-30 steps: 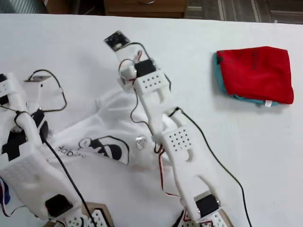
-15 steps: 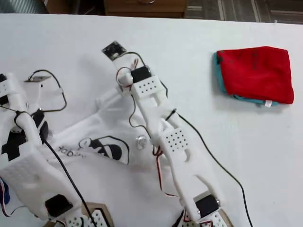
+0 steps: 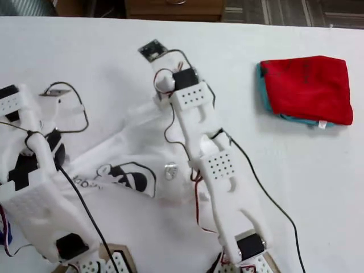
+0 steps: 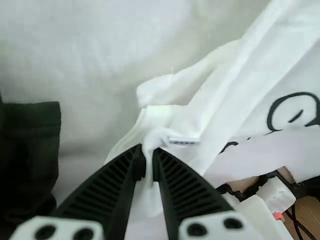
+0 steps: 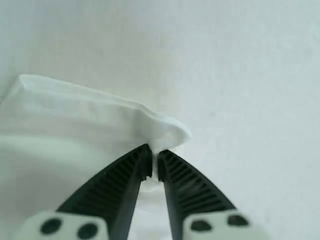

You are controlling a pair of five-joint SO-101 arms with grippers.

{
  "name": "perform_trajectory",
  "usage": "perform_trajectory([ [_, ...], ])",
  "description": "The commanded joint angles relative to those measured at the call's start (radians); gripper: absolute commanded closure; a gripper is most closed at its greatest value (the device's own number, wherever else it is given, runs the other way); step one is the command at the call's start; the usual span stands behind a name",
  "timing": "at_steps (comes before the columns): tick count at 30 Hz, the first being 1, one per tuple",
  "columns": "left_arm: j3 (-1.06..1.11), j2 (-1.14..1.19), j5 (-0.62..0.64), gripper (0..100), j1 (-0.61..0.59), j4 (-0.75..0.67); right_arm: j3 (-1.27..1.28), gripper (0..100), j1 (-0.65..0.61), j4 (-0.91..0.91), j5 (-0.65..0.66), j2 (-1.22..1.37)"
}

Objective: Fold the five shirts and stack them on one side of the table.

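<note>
Two closed grippers hold the shirt [image 3: 136, 152]: left gripper [image 4: 148, 152] pinches a bunched edge far from the stack [image 3: 307, 88], right gripper [image 5: 151, 152] a corner nearer it; shirt lies well apart from the stack.

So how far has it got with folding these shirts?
Done: a red shirt lies folded on a teal shirt at the right side of the table. In hand: a white shirt, still spread out and unfolded, with both arms' jaws shut on its edges. Left: folding it and adding it to that pile, which would make three of five.
</note>
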Motion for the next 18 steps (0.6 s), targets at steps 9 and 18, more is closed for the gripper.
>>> perform_trajectory([
  [9,-0.008,-0.017,0.086,97,0.106,0.023,0.172,97.8,0.005,0.041,-0.104,-0.429],
  [18,-0.004,-0.017,0.091,97,0.150,0.028,0.930,97.8,0.028,-0.010,-0.107,-0.903],
])
